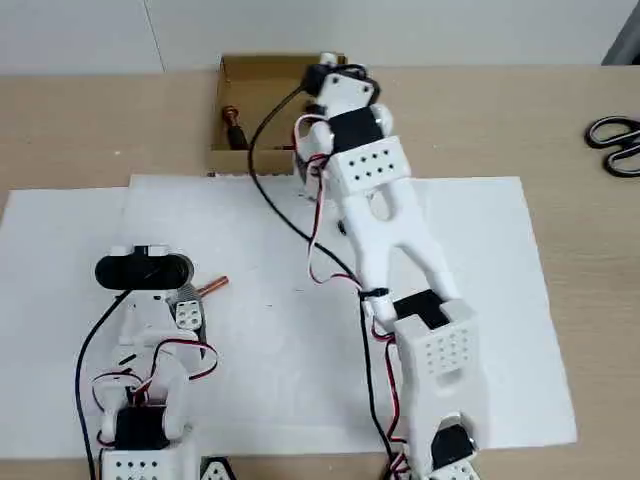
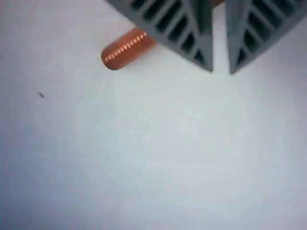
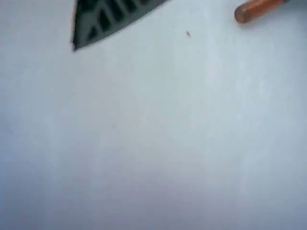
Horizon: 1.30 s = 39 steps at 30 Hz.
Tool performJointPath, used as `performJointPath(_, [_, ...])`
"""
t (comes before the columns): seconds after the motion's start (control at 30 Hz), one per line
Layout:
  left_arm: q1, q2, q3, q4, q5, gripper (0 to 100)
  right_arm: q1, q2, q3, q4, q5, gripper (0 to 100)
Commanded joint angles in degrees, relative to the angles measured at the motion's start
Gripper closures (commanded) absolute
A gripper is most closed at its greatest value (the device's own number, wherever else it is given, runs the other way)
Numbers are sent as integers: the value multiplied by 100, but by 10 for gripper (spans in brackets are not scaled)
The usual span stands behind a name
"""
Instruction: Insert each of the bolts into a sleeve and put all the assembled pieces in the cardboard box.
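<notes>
Firstly, left gripper (image 2: 220,71): low over white paper sheet (image 1: 260,360), near side of table (image 1: 80,120); jaws almost closed, narrow slit between tips; hold on anything not discernible. Copper bolt (image 2: 127,48): protrudes from behind one finger. Cardboard box (image 1: 270,68): beyond sheet's far edge; brownish piece (image 1: 235,125) inside, by left wall. Right gripper (image 1: 322,82): at box's right side; opening cannot be told. Scissors (image 1: 615,145): far right, on table.

Light wooden table (image 1: 100,120), white paper sheet (image 1: 270,330)

Copper-orange bolt (image 2: 125,48), grey ribbed pincer (image 2: 221,71), white paper (image 2: 153,153), brown cardboard box (image 1: 225,160).
</notes>
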Motion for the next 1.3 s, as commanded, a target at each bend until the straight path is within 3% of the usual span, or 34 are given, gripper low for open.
performJointPath(0.0, [-44,-44,-31,-123,-9,994,242,119,0,-119,-255,821])
performJointPath(1.0, [-44,-44,-31,-123,-9,994,558,1508,-9,-655,-492,825])
performJointPath(1.17, [-44,-44,-31,-123,-9,994,567,1508,-9,-681,-475,991])
performJointPath(1.27, [-44,-44,-31,-123,-9,994,567,1508,-9,-637,-475,973])
